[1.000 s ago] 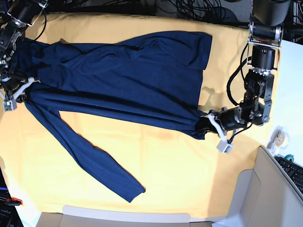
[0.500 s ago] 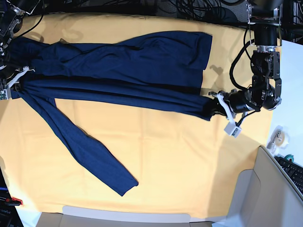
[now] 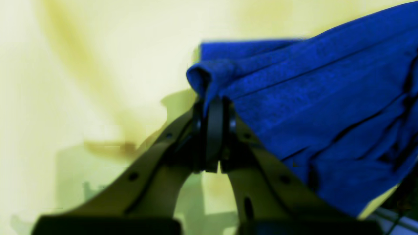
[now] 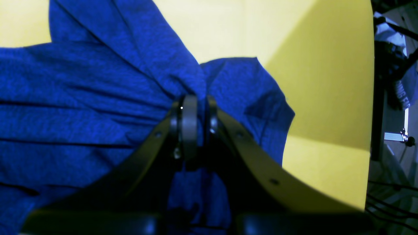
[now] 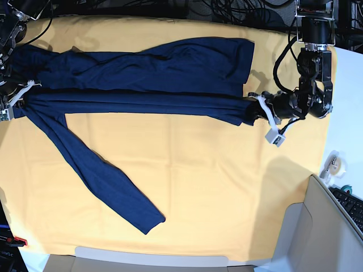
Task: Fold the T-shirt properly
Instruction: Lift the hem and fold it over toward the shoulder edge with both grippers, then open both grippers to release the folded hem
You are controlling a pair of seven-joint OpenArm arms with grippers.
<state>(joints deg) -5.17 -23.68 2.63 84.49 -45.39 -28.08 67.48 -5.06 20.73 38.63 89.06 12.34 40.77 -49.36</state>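
The dark navy T-shirt (image 5: 142,79) lies stretched lengthwise across the yellow-orange cloth (image 5: 198,187), its near long edge pulled taut between my two grippers. One long sleeve (image 5: 102,175) trails toward the front. My left gripper (image 5: 256,110), on the right of the base view, is shut on the shirt's corner (image 3: 212,78). My right gripper (image 5: 17,99), at the far left edge, is shut on bunched fabric (image 4: 196,81) at the other end. Both wrist views show the jaws pinched tight on blue fabric.
A beige box (image 5: 323,226) stands at the front right, with a keyboard (image 5: 354,207) and a small tape roll (image 5: 334,164) on the white surface beside it. Black cables (image 5: 227,11) run along the back edge. A flat beige panel (image 5: 153,258) lies at the front.
Both grippers have moved toward the back with the shirt's edge, pulling it straight and tight. The fold has narrowed and the sleeve has shifted left and back.
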